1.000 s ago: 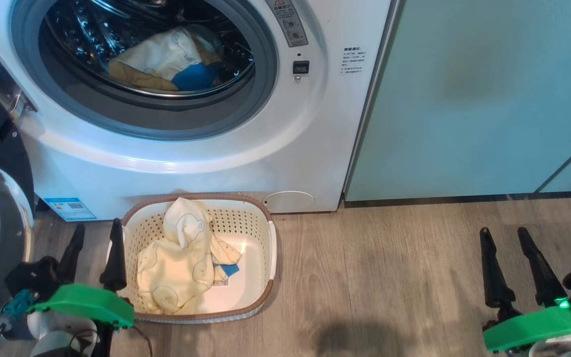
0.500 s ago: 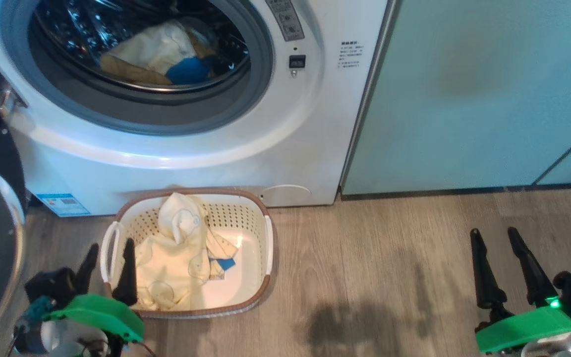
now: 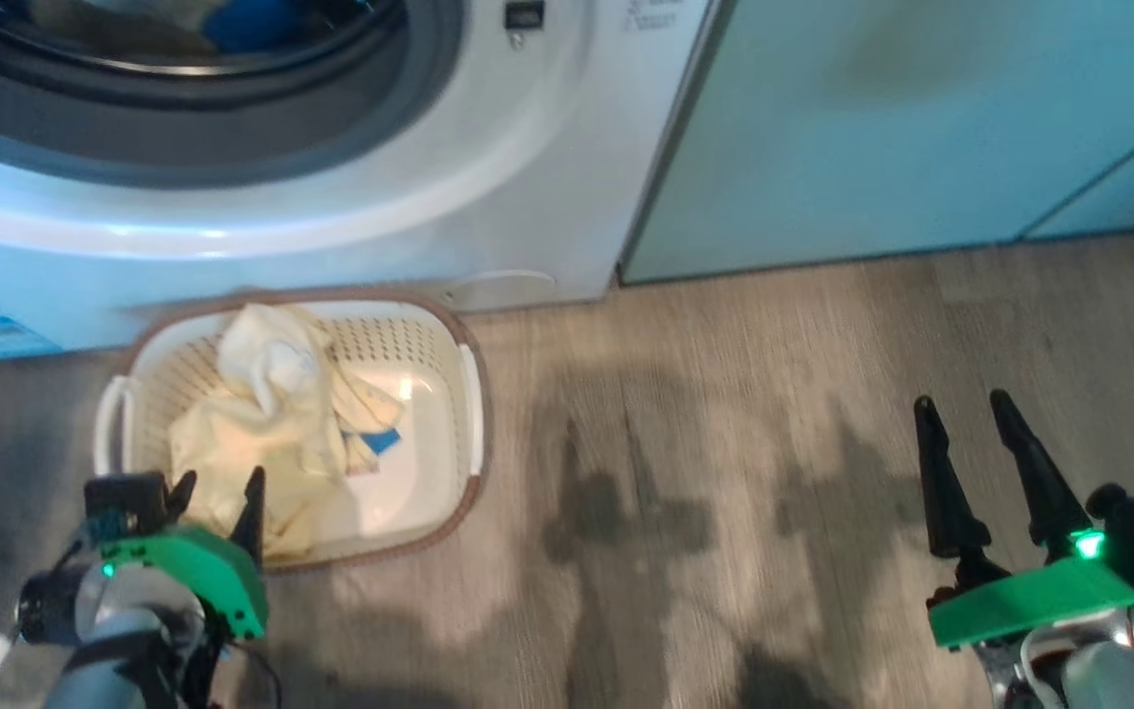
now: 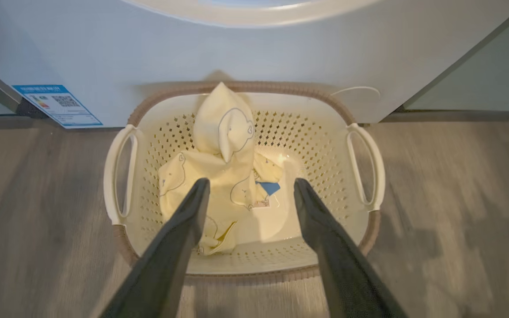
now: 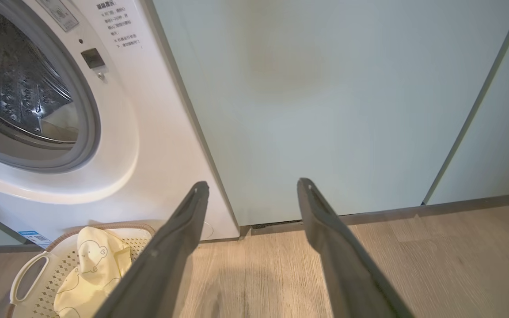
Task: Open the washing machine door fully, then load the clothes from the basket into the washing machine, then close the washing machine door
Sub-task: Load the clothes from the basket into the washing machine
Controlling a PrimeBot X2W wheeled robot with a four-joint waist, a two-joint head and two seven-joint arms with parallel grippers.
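Cream basket (image 3: 470, 394), brown rim, white handles, perforated sides, upright on the floor just in front of the white washing machine (image 3: 488, 177), below its round opening. Pale yellow bear-print clothes (image 4: 219, 145) heaped in the basket's left half, 1 peak leaning on the back wall. Blue piece (image 3: 247, 18) lies inside the machine's drum, blurred.

My two dark fingers (image 4: 179, 238) hang spread over the near rim of the cream perforated plastic basket (image 4: 316, 145). Pale yellow bear-print clothes (image 4: 219, 163) fill its left half, and the white washing machine (image 4: 237, 48) stands just beyond.
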